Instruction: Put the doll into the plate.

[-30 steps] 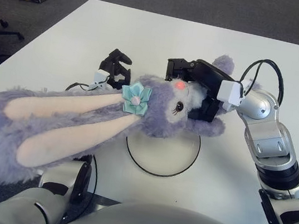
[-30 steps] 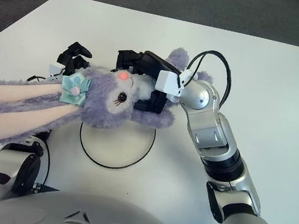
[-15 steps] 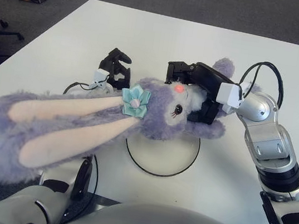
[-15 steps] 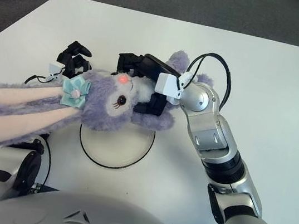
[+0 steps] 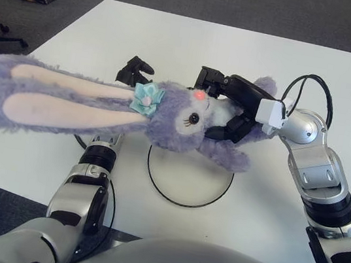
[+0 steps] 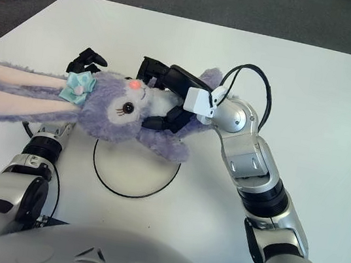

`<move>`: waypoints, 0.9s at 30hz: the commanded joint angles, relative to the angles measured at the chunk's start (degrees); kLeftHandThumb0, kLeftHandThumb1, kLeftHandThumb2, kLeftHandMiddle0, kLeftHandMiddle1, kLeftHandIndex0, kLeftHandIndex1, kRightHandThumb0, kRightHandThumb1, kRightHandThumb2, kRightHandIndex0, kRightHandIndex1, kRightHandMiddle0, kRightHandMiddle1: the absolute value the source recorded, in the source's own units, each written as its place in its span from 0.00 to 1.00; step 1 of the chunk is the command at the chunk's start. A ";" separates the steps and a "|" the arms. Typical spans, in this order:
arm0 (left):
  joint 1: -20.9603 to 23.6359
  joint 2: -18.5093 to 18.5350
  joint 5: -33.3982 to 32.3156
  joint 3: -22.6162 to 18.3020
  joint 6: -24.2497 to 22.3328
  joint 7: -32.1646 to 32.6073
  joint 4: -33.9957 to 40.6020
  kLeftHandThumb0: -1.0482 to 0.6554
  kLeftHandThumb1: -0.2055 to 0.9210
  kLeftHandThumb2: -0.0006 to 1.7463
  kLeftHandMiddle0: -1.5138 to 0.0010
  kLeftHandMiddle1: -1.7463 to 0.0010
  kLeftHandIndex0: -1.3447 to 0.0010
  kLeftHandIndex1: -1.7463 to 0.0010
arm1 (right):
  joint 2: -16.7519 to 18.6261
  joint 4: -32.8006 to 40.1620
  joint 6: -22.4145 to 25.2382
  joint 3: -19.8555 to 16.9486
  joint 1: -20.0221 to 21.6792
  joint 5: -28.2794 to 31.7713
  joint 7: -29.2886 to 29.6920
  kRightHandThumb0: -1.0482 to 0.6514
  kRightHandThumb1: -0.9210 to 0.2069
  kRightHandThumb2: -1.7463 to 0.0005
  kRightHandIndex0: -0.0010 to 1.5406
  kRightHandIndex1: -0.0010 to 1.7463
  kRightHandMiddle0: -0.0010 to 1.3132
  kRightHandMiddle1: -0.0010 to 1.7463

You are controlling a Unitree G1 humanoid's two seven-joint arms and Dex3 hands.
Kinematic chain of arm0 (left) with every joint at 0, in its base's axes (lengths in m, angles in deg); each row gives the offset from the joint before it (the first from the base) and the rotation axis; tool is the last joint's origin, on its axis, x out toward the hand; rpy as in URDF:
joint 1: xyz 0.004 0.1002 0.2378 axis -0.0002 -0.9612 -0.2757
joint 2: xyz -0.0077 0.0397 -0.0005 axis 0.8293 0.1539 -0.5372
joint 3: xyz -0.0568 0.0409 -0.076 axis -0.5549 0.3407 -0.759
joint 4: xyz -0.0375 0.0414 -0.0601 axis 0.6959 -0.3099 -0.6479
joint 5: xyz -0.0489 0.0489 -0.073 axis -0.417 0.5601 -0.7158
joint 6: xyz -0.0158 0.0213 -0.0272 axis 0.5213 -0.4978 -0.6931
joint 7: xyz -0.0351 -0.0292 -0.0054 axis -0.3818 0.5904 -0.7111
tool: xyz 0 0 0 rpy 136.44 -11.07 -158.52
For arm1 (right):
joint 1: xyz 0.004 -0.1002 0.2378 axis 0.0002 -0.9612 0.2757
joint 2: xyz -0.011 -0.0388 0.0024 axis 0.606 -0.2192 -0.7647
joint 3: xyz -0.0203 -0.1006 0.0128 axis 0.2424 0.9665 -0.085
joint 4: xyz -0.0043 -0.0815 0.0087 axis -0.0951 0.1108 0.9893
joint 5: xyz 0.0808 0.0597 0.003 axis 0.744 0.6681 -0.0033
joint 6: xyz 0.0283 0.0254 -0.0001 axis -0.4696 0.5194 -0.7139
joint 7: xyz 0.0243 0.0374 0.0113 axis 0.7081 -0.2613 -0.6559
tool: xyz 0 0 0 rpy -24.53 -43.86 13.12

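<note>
From the head camera I see the right hand (image 5: pixel 229 106) clenched around the body of the doll (image 5: pixel 184 116), a purple plush rabbit, with black fingers (image 5: pixel 211 80) wrapped over the top of its chest by the head and another finger pressing in below the face. The doll is held up off the white worktop (image 5: pixel 304 65), lying roughly sideways: its head with the pink nose sits near the middle of the view, its two very long ears (image 5: pixel 61 98) stretch out toward my left side, and a pale blue bow (image 5: pixel 145 97) sits at the base of the ears. The lower part of the doll's body hangs over the far right edge of the plate (image 5: pixel 188 180), a white dish with a dark rim lying flat on the worktop close to the robot's chest; the doll does not appear to be resting in it, and most of the plate's surface shows bare beneath. The left hand (image 5: pixel 135 71) shows just behind the ears, at the bow's far side, its dark fingers curled; I cannot tell whether they hold any part of the doll. The left forearm runs under the ears toward me.
</note>
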 commanded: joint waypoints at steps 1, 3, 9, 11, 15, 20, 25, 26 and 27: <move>-4.15 -1.07 -0.34 0.27 -1.97 -0.07 -3.39 0.61 0.35 0.84 0.61 0.00 0.57 0.00 | -0.24 -0.33 -0.42 -0.90 -0.35 0.71 0.02 0.14 0.02 0.61 0.09 0.76 0.00 0.78; -4.72 -1.31 -0.17 0.54 -2.31 0.09 -2.01 0.61 0.35 0.84 0.61 0.00 0.57 0.00 | -0.39 -0.36 0.08 -0.94 -0.35 0.83 -0.04 0.14 0.01 0.61 0.09 0.76 0.00 0.76; -5.61 -1.78 -0.11 0.94 -3.30 0.19 0.55 0.61 0.25 0.89 0.47 0.00 0.53 0.08 | -0.21 -0.48 1.67 -0.83 -0.37 0.91 0.14 0.13 0.00 0.57 0.08 0.74 0.00 0.68; -5.72 -1.81 -0.21 0.94 -3.48 0.08 0.88 0.61 0.24 0.90 0.47 0.00 0.53 0.08 | -0.29 -0.41 2.22 -0.72 -0.26 0.87 0.04 0.12 0.00 0.55 0.07 0.73 0.00 0.66; -5.86 -1.89 -0.39 0.91 -3.86 -0.16 1.35 0.61 0.23 0.90 0.46 0.00 0.52 0.09 | -0.50 -0.25 3.16 -0.71 -0.05 1.04 -0.28 0.11 0.00 0.53 0.06 0.69 0.00 0.62; -5.88 -1.96 -0.84 0.68 -4.33 -0.48 1.52 0.61 0.23 0.90 0.45 0.00 0.52 0.10 | -1.10 0.37 4.95 -0.42 0.45 1.04 -1.01 0.11 0.00 0.52 0.04 0.63 0.00 0.56; -5.64 -1.91 -0.74 0.69 -4.89 -0.31 1.41 0.61 0.23 0.91 0.45 0.00 0.53 0.08 | -1.37 0.75 6.06 -0.28 0.72 1.02 -1.31 0.11 0.00 0.50 0.01 0.57 0.00 0.51; -5.61 -1.90 -0.65 0.71 -4.95 -0.20 1.38 0.61 0.23 0.91 0.45 0.00 0.53 0.08 | -1.35 0.85 6.28 -0.26 0.73 1.03 -1.29 0.11 0.00 0.50 0.01 0.57 0.00 0.51; -5.60 -1.89 -0.60 0.73 -4.99 -0.13 1.37 0.61 0.23 0.91 0.45 0.00 0.53 0.08 | -1.33 0.92 6.45 -0.25 0.73 1.04 -1.27 0.11 0.00 0.50 0.01 0.56 0.00 0.51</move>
